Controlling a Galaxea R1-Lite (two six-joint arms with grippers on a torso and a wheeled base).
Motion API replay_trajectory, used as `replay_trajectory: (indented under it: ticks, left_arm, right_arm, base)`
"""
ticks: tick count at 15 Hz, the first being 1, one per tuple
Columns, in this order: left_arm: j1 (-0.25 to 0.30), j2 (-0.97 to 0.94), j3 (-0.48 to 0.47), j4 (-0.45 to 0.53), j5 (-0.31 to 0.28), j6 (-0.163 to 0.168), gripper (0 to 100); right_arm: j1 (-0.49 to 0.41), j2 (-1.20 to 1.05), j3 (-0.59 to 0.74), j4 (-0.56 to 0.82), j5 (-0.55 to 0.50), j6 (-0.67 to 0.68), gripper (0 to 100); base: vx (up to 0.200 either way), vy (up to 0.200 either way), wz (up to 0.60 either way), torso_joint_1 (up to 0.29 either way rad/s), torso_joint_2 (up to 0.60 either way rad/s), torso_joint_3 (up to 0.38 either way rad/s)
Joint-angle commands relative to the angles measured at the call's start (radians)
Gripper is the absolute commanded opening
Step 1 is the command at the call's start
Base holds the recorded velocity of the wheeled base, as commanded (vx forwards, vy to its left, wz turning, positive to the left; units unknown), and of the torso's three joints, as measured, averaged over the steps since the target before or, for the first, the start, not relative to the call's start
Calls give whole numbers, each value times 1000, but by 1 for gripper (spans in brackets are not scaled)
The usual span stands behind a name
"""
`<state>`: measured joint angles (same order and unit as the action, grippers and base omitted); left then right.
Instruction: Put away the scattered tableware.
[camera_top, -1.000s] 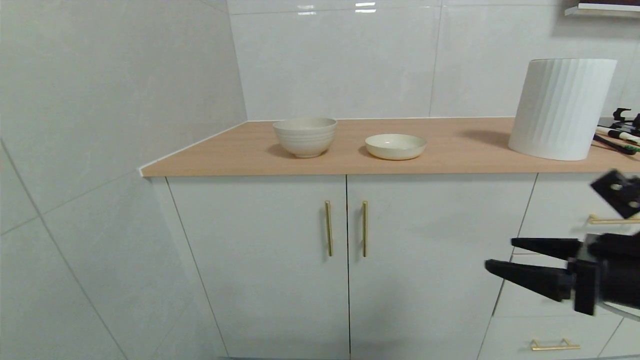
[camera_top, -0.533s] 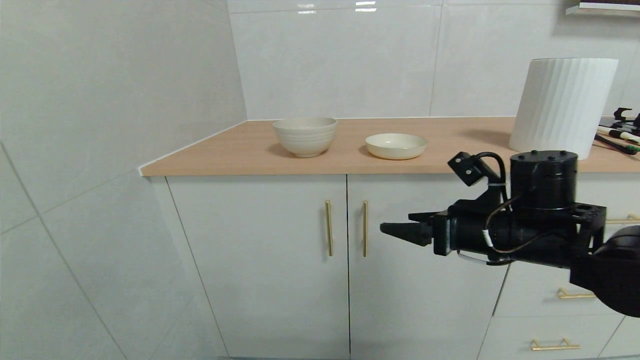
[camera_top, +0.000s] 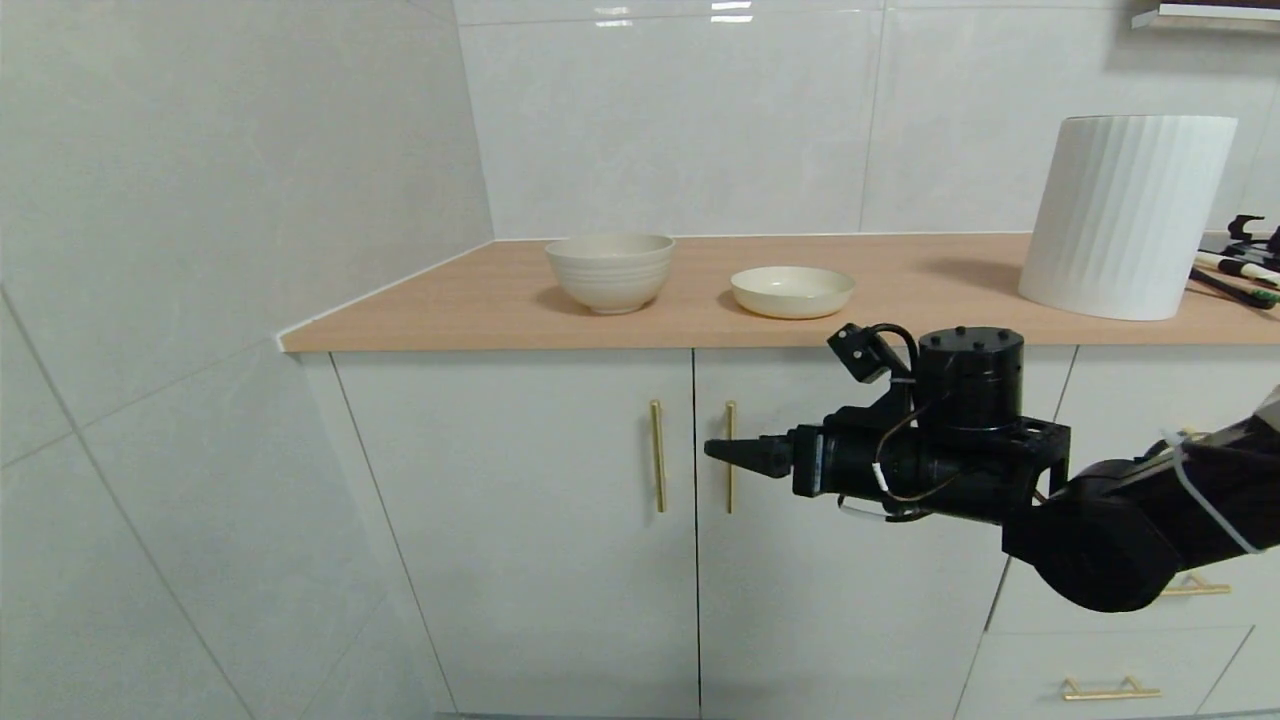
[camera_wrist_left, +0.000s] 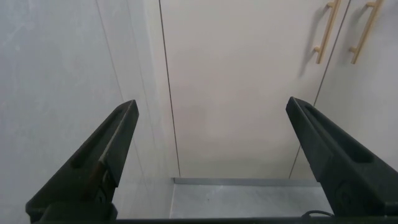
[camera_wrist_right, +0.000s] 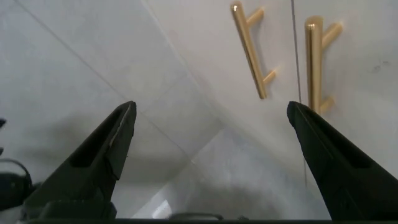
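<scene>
A beige ribbed bowl and a shallow cream dish stand on the wooden countertop, above two closed white cabinet doors. My right gripper hangs below the counter edge, its tip in front of the right door's gold handle but still short of it, with the left door's handle just beyond. In the right wrist view the right gripper is open and empty, both handles ahead of it. My left gripper is open and empty, low down, facing the cabinet base with the handles far off.
A tall white ribbed container stands at the counter's right end, with dark utensils beyond it. Drawers with gold pulls sit right of the doors. A tiled wall closes the left side.
My right arm has swung in from the right edge leftward across the cabinet front, bringing its gripper in front of the right door's handle, still short of it. Bowl and dish have not moved.
</scene>
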<state>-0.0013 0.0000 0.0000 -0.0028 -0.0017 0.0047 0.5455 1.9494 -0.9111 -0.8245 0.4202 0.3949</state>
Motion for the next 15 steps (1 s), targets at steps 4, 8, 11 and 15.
replay_trajectory:
  ticks: [4, 8, 11, 15]
  left_arm:
    - [0, 0, 0, 0, 0, 0, 100]
    - [0, 0, 0, 0, 0, 0, 100]
    - [0, 0, 0, 0, -1, 0, 100]
    - [0, 0, 0, 0, 0, 0, 100]
  right_arm:
    - [-16, 169, -69, -90, -8, 16, 100]
    - [-32, 217, -78, -134, -11, 18, 100]
    - [-35, 257, -100, -153, -12, 19, 100]
    - [-32, 284, -101, -220, -15, 78, 100]
  base:
    - [0, 0, 0, 0, 0, 0]
    - [0, 0, 0, 0, 0, 0]
    - [0, 0, 0, 0, 0, 0]
    - [0, 0, 0, 0, 0, 0]
